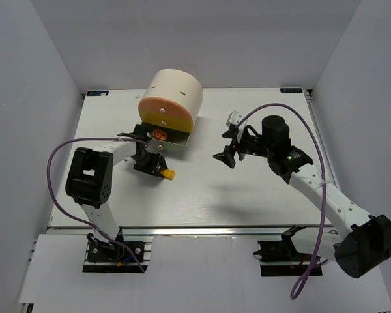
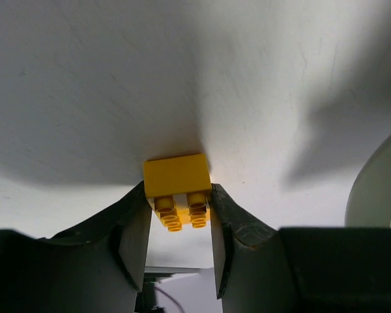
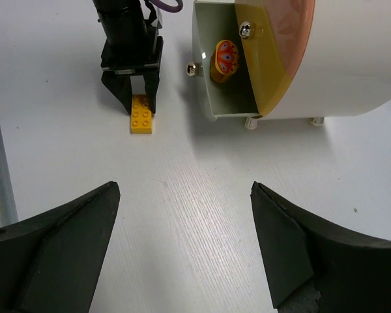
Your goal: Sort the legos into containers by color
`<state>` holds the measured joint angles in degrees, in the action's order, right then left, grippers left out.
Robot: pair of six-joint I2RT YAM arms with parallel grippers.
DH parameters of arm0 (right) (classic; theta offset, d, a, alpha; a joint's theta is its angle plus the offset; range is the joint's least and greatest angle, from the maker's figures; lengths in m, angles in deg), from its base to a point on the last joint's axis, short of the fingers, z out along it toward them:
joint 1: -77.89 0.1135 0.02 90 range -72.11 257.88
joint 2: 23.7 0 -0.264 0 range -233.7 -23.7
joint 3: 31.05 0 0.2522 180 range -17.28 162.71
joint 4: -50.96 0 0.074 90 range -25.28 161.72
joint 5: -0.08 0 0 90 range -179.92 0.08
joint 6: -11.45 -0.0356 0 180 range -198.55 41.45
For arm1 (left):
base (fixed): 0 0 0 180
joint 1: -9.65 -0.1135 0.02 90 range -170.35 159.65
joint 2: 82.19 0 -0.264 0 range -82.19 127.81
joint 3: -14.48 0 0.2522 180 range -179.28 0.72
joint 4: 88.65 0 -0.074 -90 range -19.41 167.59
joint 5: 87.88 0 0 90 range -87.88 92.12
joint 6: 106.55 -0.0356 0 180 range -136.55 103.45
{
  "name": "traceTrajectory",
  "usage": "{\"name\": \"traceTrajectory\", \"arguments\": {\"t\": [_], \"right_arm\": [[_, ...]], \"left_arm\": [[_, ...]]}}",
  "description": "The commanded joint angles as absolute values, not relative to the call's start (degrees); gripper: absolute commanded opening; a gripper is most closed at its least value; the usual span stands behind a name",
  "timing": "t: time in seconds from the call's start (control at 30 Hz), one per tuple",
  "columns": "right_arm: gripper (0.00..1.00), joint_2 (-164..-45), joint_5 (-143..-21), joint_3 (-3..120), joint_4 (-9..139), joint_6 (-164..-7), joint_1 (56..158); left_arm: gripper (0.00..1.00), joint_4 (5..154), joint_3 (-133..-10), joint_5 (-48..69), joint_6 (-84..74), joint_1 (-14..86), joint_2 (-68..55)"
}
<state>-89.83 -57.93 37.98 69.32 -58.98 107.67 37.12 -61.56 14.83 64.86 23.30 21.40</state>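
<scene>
While my left gripper (image 2: 179, 222) clamps the yellow lego (image 2: 176, 175) by its two sides, the lego lies flat on the table (image 1: 247, 195), just in front of the cream cabinet (image 1: 173, 91). The open drawer (image 3: 212, 98) close by holds a thick yellow block with a patterned orange top (image 3: 223, 60). My right gripper (image 3: 186, 241) hangs right of the cabinet with its jaws wide apart, well away from the lego.
</scene>
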Motion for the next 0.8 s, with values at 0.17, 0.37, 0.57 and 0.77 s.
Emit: {"name": "traceTrajectory", "arguments": {"t": [0.17,0.37,0.57,0.77], "right_arm": [[0.87,-87.9,-56.6,37.0,66.7,-59.6,106.9],[0.87,-88.8,-55.5,37.3,66.4,-59.9,106.9],[0.87,-88.1,-55.8,37.8,68.0,-58.5,106.9],[0.87,-86.8,-56.1,36.4,68.0,-58.6,106.8]], "left_arm": [[0.05,36.7,-65.5,14.3,52.5,23.5,7.8],[0.03,39.9,-69.0,14.9,52.3,22.2,5.6],[0.03,42.4,-75.3,14.0,54.0,22.2,11.4],[0.10,42.0,-82.3,11.9,55.0,22.2,17.6]]}}
